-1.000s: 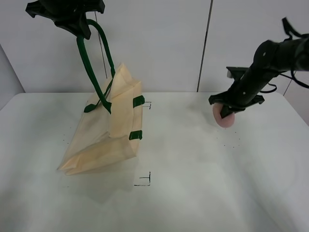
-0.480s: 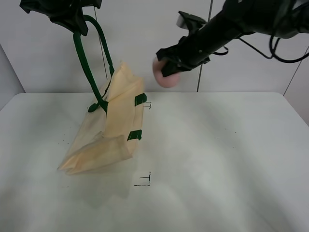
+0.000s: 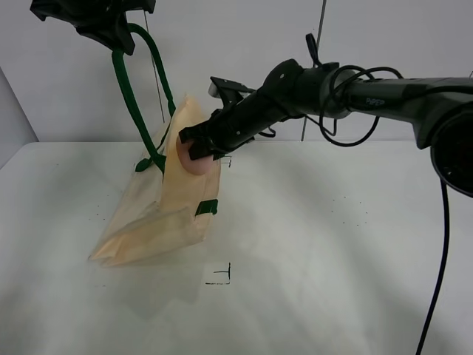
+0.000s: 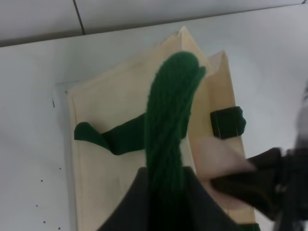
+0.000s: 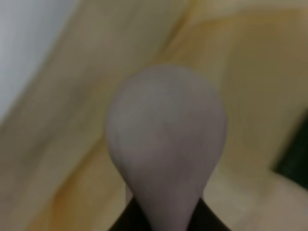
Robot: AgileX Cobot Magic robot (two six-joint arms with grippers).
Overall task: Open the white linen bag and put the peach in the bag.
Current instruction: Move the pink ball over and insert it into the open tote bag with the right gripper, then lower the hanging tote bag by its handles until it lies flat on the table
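**Peach held at the mouth of the lifted bag**

The white linen bag (image 3: 159,214) hangs tilted from one dark green strap handle (image 3: 133,96), its lower corner resting on the white table (image 3: 332,259); the left gripper (image 3: 111,26) is high above the bag with its jaws closed on the top of that handle, and the left wrist view shows the strap (image 4: 168,125) running up between the dark fingers (image 4: 139,202). The bag's upper edge stands parted, the cream cloth (image 4: 106,106) folded outward on the side away from the handle; a small green tab (image 3: 208,207) shows on that edge, lower down. The right gripper (image 3: 199,144) reaches across to the bag's open upper edge, jaws clamped on the peach (image 3: 194,159); the dusty-pink fruit is pressed against the cloth just at the opening, beside another tab (image 4: 227,122) in the left wrist view. The right wrist view shows the peach (image 5: 166,139) close and blurred, with yellow-cream folds of the bag (image 5: 240,72) all around behind it; whether the fruit is already past the rim cannot be told. A black corner mark (image 3: 222,275) lies on the table near the bag's lower edge.
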